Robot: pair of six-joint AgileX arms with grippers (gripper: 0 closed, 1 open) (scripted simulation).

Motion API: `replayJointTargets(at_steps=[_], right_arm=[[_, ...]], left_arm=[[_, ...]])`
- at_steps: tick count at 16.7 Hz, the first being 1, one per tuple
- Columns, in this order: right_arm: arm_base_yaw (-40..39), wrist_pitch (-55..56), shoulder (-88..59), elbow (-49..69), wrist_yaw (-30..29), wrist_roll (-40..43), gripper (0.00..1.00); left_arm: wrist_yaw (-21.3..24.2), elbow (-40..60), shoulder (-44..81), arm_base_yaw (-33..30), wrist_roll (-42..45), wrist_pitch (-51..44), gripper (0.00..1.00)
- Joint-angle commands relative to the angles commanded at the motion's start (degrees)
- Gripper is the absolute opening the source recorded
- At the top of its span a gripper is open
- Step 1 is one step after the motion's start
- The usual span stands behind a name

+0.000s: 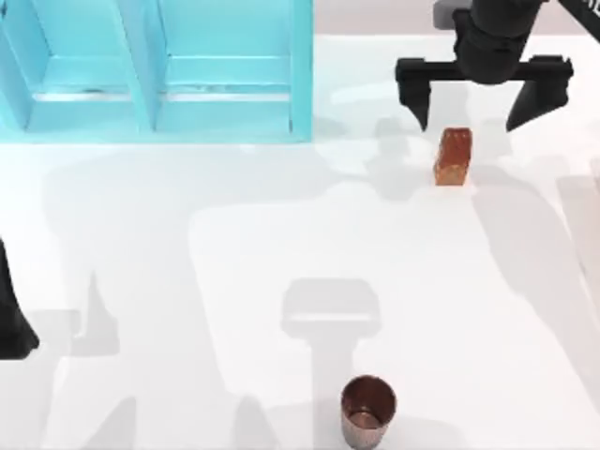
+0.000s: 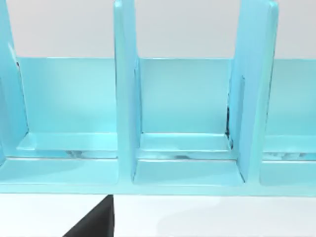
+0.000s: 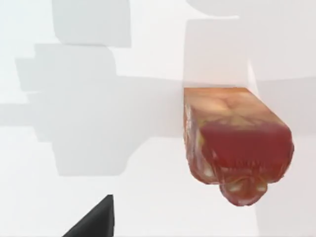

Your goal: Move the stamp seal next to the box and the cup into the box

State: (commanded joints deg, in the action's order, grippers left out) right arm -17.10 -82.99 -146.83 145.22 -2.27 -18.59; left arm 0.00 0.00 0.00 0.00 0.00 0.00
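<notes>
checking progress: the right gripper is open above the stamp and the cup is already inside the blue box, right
Not quite. The cup is not in the blue box; the top view shows it standing on the table near the front edge. The rest holds: the right gripper is open above the stamp.

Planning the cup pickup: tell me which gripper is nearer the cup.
Right, only slightly. The left arm sits at the table's left edge, farther back than the cup. The right gripper hangs open at the far right, above the stamp seal.

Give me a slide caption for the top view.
Right gripper open above the stamp seal, right of the box; cup waits at the near edge.
</notes>
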Motion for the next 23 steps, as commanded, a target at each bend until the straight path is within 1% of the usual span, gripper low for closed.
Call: replayJointTargets(at_steps=[3,8,13,23], right_arm=[[-0.1,4.0,-0.1,-4.0,0.0,0.1,1.00],[-0.1,15.7,-0.8,-14.7,0.0,0.1,1.00],[-0.1,16.9,-1.0,-15.9,0.0,0.1,1.00],[-0.1,16.9,-1.0,-15.9,0.0,0.1,0.25]], left_arm=[[0.0,0.0,0.0,0.0,0.0,0.0,1.00],[0.0,0.0,0.0,0.0,0.0,0.0,1.00],[0.0,0.0,0.0,0.0,0.0,0.0,1.00],[0.0,0.0,0.0,0.0,0.0,0.0,1.00]])
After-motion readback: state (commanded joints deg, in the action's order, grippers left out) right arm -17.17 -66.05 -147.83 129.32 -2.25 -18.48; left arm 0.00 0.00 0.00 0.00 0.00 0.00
